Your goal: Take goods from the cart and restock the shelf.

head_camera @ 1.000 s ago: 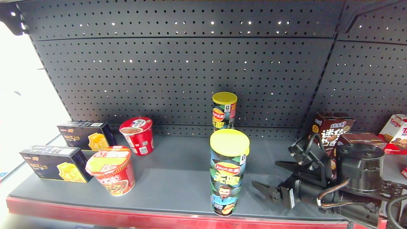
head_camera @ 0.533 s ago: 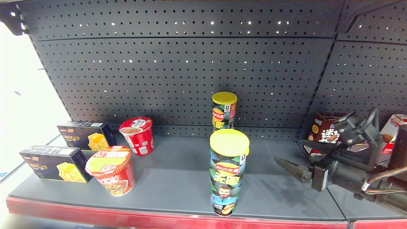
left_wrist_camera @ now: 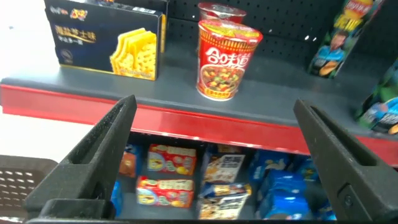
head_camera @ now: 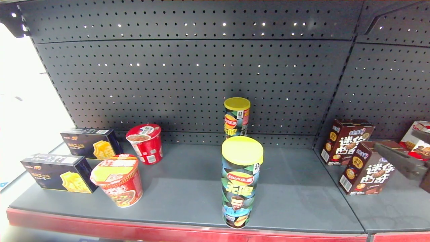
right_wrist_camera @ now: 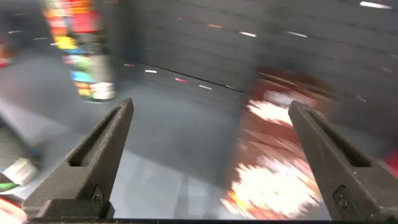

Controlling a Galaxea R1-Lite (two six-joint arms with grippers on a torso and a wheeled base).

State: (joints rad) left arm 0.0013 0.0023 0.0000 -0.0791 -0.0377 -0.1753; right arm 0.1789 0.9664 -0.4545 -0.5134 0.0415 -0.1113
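Shelf: a grey shelf (head_camera: 188, 191) with a red lip was seen, backed by a perforated panel.
Cans: a front can (head_camera: 242, 181) was stood upright near the lip at mid-shelf. A rear can (head_camera: 237, 117) was set behind it, by the panel. Both were yellow-lidded.
Cups: a front cup (head_camera: 117, 179) and a rear cup (head_camera: 146, 138) were placed left of the cans.
Dark boxes: two dark boxes (head_camera: 60, 173) were laid at the left end.
Brown boxes: two brown boxes (head_camera: 368, 171) were stood at the right end.
Right tool: the right tool (right_wrist_camera: 210, 106) was spread wide and empty. It was held by the brown boxes, well apart from the front can.
Left tool: the left tool (left_wrist_camera: 214, 102) was spread wide and empty. It was held low before the lip, facing the front cup.
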